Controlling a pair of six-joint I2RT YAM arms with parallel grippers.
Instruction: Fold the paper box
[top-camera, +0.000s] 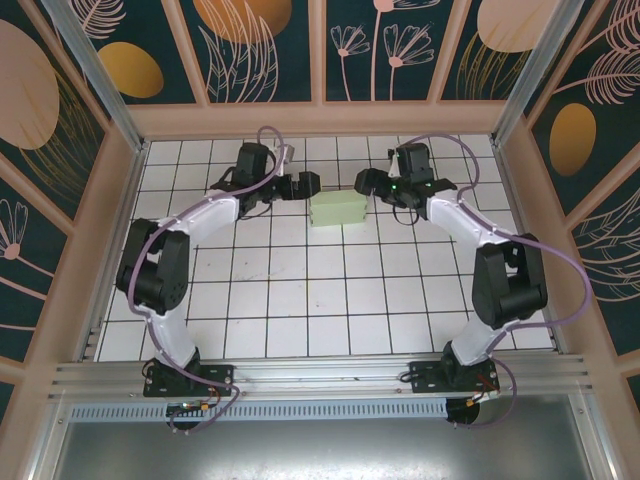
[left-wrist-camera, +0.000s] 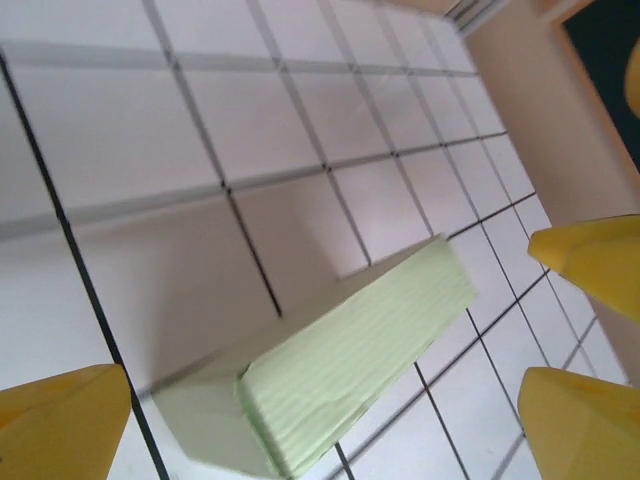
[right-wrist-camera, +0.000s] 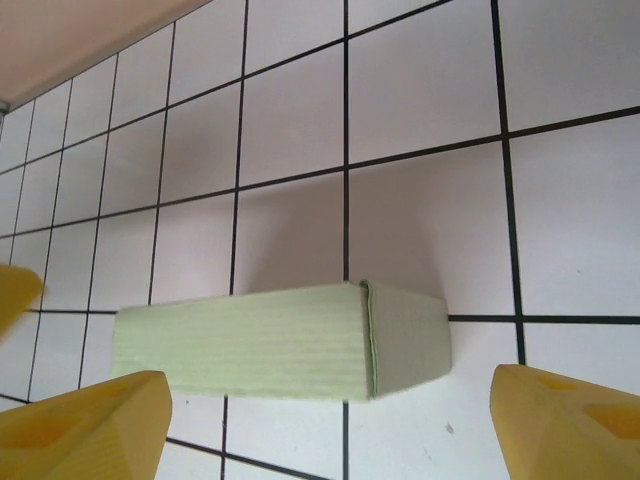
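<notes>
Left gripper (top-camera: 313, 184) is spread wide, its yellow fingertips (left-wrist-camera: 60, 425) well apart with nothing between the pads. Right gripper (top-camera: 358, 181) is gaping too, facing it across the gap. Just beside both tips lies the pale mint-green card box (top-camera: 340, 210), a small closed rectangular block, faintly ribbed on its long face with a seam at one end. It sits flat on the white tiled tabletop with dark grid lines (top-camera: 300, 290). Around that are beige frame walls (top-camera: 110, 200) and dark teal panels with peach plant motifs (top-camera: 260, 50).
</notes>
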